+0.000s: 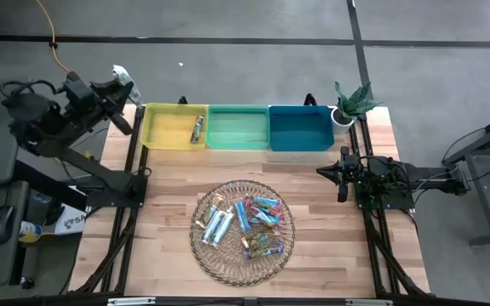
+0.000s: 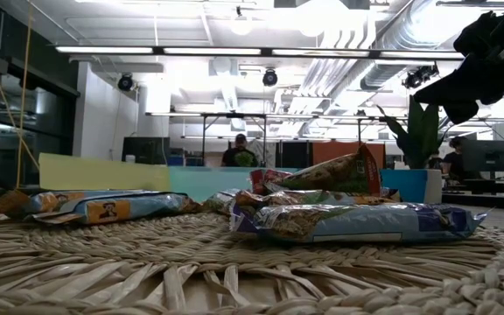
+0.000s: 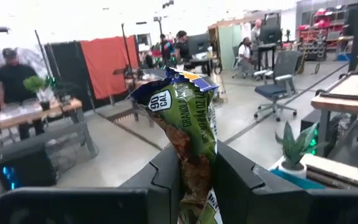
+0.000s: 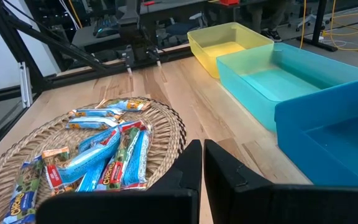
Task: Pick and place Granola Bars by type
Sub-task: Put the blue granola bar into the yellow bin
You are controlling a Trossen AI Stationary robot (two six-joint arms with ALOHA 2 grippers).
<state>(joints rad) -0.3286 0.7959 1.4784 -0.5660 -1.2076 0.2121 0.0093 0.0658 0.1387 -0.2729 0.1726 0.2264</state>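
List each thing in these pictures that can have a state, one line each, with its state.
Left gripper: shut on a green granola bar, raised off the table's left edge.
Right gripper: shut, empty, at the table's right side.
Yellow bin: holds one bar.
Green bin: empty.
Blue bin: empty.
Wicker tray: holds the remaining bars.

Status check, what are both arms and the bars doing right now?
Left pincer shut on green granola bar, off table's left. Right pincer shut, empty. One bar in yellow bin. Nothing blocking.
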